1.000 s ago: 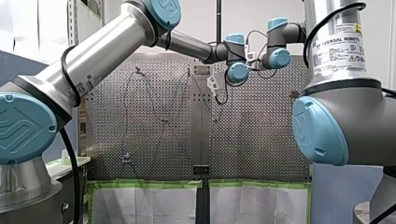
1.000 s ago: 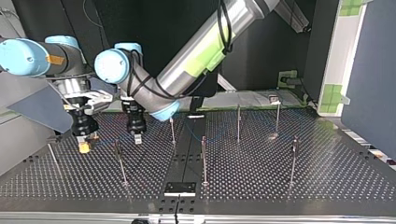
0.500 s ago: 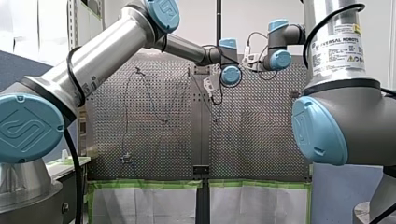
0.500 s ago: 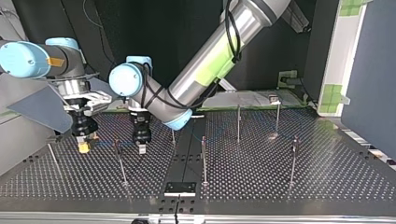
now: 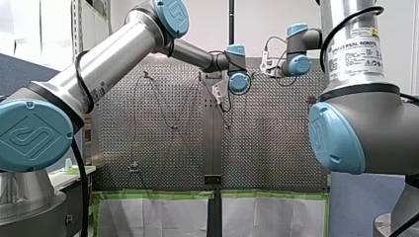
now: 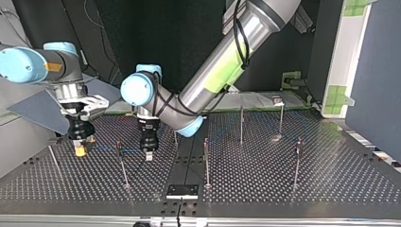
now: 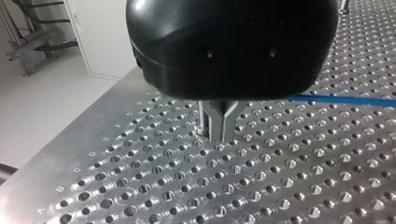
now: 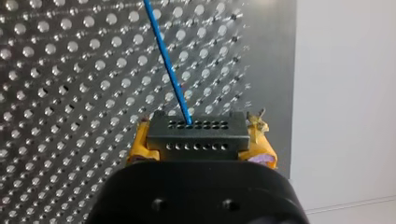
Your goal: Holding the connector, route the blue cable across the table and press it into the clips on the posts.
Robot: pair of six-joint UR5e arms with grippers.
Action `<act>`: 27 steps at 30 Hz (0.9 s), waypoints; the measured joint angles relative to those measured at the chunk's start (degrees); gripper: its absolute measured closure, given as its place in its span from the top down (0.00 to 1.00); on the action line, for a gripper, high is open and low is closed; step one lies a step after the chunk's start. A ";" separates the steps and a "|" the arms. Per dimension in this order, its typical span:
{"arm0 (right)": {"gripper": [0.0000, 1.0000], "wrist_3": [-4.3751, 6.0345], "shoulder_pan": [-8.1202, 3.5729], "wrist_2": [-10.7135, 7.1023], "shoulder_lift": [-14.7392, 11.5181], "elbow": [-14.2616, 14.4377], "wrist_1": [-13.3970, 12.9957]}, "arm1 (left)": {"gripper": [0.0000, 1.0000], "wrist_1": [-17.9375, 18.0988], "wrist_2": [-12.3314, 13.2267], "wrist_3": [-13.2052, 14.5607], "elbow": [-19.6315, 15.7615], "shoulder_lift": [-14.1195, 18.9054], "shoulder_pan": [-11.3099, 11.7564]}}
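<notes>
Front view: my left arm [image 5: 123, 54] is seen stretched from the view's left to the far middle of the upright-looking perforated table [image 5: 163, 148]. My right arm [image 5: 356, 89] fills the right side. Claw states can't be told here.

Top view: my right claw [image 6: 80, 150], w/ yellow pads, is held just above the table at the view's left. My left claw [image 6: 149, 155] is pointed down nearer the middle. A post [image 6: 122, 163] stands between them. The blue cable [image 6: 106, 148] is faintly seen, strung from my right claw past that post.

Left wrist view: the metal fingers [image 7: 219, 122] are closed tip to tip, w/ nothing seen between them, just above the table. A post base is just beside them. The blue cable passes to one side, apart from the fingers.

Right wrist view: the black connector [image 8: 196, 133] is clamped between the yellow pads [image 8: 140, 145]. The cable exits its face and runs ahead over the table.
</notes>
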 joint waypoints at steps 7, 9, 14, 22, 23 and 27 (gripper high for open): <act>0.00 -0.11 -0.64 -0.34 0.69 -0.04 -0.14 | 0.27 -0.55 0.02 0.00 -0.11 -0.01 0.04; 0.00 -0.18 -0.74 -0.35 0.73 -0.07 -0.15 | 0.49 -0.76 0.02 0.03 -0.11 -0.01 -0.02; 0.00 -0.33 -0.79 -0.39 0.77 -0.08 -0.15 | 0.89 -1.13 -0.01 -0.04 -0.42 0.00 -0.31; 0.00 -0.47 -0.79 -0.39 0.77 -0.07 -0.15 | 1.00 -3.75 -0.06 -0.50 -0.49 0.04 -0.56; 0.00 -0.49 -0.79 -0.40 0.77 -0.07 -0.15 | 1.00 -4.38 -0.08 -0.65 -0.49 0.06 -0.57; 0.00 -0.52 -0.79 -0.40 0.77 -0.06 -0.15 | 1.00 -6.33 -0.02 -1.65 -0.50 0.18 -0.68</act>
